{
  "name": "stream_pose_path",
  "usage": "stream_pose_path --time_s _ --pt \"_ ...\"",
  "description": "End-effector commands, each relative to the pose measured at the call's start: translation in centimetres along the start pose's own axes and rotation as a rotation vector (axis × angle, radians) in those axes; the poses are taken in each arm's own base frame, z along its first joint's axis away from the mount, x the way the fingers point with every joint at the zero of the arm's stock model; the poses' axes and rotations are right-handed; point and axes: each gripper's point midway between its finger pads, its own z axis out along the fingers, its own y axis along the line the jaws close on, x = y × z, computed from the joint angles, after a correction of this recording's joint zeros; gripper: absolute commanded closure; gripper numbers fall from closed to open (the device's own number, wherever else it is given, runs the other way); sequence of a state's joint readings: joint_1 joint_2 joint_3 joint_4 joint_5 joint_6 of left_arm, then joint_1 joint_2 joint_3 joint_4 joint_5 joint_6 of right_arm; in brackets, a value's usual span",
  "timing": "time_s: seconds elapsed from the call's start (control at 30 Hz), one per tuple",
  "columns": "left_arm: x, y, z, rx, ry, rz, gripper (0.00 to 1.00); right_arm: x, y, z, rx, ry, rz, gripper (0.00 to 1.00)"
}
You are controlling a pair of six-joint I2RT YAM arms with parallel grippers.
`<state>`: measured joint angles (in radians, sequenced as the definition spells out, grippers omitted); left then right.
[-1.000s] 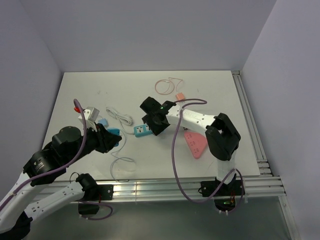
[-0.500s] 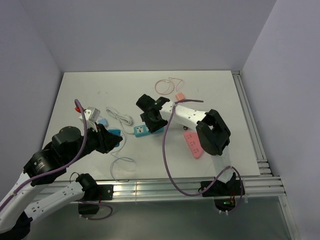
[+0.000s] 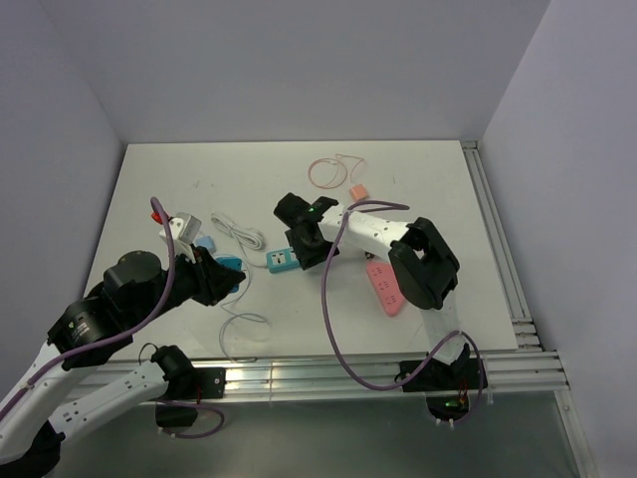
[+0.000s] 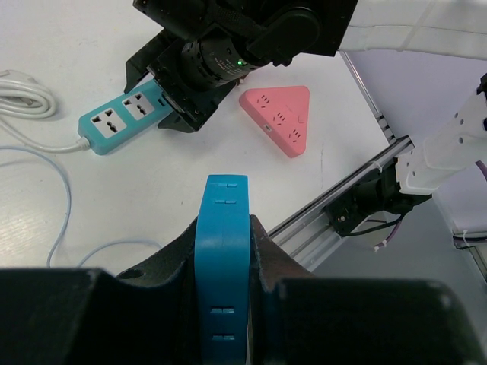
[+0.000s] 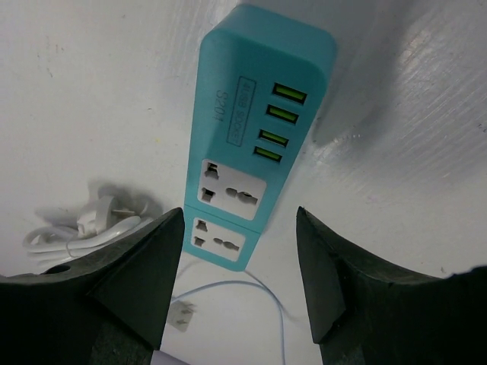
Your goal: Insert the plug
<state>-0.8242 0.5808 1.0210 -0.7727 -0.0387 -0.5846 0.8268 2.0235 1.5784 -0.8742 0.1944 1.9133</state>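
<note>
**Top external view: the strip lies just right of the loaded left hand**

The left hand is closed on the blue plug, which stands out past its fingers. Its prongs cannot be seen in any view. The teal power strip lies flat on the bench, just to the right of that hand and a little farther off. Its long axis runs left to right, with the right end angled slightly toward the far side.

In the left wrist view the strip's two sockets face up, ahead and to the left of the plug's tip. In my judgement the plug has to travel forward and then down onto them.

The right hand hangs directly over the strip with its jaws wide apart, one finger on each long side at the socket end. It grips nothing, and I cannot tell whether the fingers touch the casing. Of the two hands it is the nearer to the strip, so it looks placed to steady the strip while the left hand brings the plug across.

The pink triangular strip lies well to the right, out of that line.
</note>
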Motion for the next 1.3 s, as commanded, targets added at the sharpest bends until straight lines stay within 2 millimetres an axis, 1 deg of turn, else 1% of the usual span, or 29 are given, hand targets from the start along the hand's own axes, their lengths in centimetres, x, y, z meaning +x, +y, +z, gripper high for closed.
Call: stream_pose_path --time_s 0.0,0.13,0.27,0.43,0.57,0.6,0.67,0.7,0.73,0.77,0.8,0.83,0.9,0.93,0.97,1.03,1.07,1.13,1.17,1.2,1.23,1.27 --pt "-1.2 -0.9 0.0 0.037 -0.038 0.026 1.00 -1.3 0.6 0.8 -0.014 -0.050 0.038 0.32" --pt "-1.1 -0.7 0.1 0.032 -0.034 0.027 1.00 -1.6 0.9 1.5 -0.009 -0.051 0.035 0.32" --pt "-1.0 -0.8 0.2 0.036 -0.032 0.024 1.00 -1.7 0.7 2.5 0.018 -0.050 0.034 0.32" --pt "-1.0 -0.9 0.1 0.041 -0.032 0.020 1.00 -2.0 0.7 3.0 0.036 -0.062 0.031 0.32" --pt "-0.9 -0.8 0.2 0.039 -0.028 0.022 1.00 -2.1 0.6 3.6 0.070 -0.063 -0.037 0.35" --pt "-0.8 -0.7 0.2 0.035 -0.025 0.021 1.00 -2.0 0.5 3.7 0.074 -0.062 -0.088 0.38" --pt "-0.7 -0.7 0.2 0.033 -0.022 0.025 1.00 -1.8 0.1 4.1 0.096 -0.051 -0.140 0.41" --pt "-0.6 -0.7 0.2 0.033 -0.019 0.030 1.00 -1.5 -0.2 4.3 0.097 -0.037 -0.208 0.47" --pt "-0.6 -0.7 0.2 0.036 -0.017 0.031 1.00 -1.4 -0.2 4.6 0.096 -0.028 -0.241 0.51" --pt "-0.4 -0.7 0.1 0.041 -0.011 0.035 1.00 -1.4 -0.5 4.9 0.105 -0.029 -0.270 0.54" --pt "-0.4 -0.6 0.1 0.038 -0.009 0.040 1.00 -1.4 -0.7 5.1 0.101 -0.022 -0.345 0.58" --pt "-0.3 -0.6 0.1 0.035 -0.004 0.042 1.00 -1.3 -0.9 5.3 0.100 -0.020 -0.382 0.59" --pt "-0.1 -0.5 0.1 0.033 0.002 0.050 1.00 -1.5 -1.8 5.7 0.123 -0.021 -0.467 0.67" --pt "0.0 -0.4 0.1 0.028 0.008 0.050 1.00 -1.4 -1.7 5.9 0.106 -0.018 -0.495 0.70" --pt "0.3 -0.5 0.1 0.037 0.024 0.047 1.00 -1.5 -2.5 6.1 0.112 -0.016 -0.553 0.80" --pt "0.6 -0.5 0.2 0.041 0.039 0.047 1.00 -1.3 -3.0 6.3 0.107 -0.009 -0.607 0.97" --pt "0.8 -0.5 0.2 0.043 0.045 0.047 1.00 -1.5 -3.6 6.4 0.120 -0.002 -0.658 1.00" --pt "1.5 -0.4 0.4 0.046 0.067 0.054 1.00 -2.0 -4.2 6.5 0.136 -0.020 -0.712 1.00" --pt "1.7 -0.2 0.5 0.042 0.075 0.061 1.00 -2.1 -4.8 6.3 0.140 -0.019 -0.766 1.00" --pt "1.9 0.0 0.6 0.036 0.078 0.065 1.00 -2.1 -5.1 6.3 0.135 -0.019 -0.801 1.00" --pt "2.4 0.4 0.8 0.024 0.087 0.066 0.99 -1.6 -5.0 6.2 0.107 -0.001 -0.828 1.00" --pt "2.6 0.6 0.9 0.018 0.089 0.069 1.00 -1.7 -5.9 6.0 0.105 0.011 -0.890 1.00"
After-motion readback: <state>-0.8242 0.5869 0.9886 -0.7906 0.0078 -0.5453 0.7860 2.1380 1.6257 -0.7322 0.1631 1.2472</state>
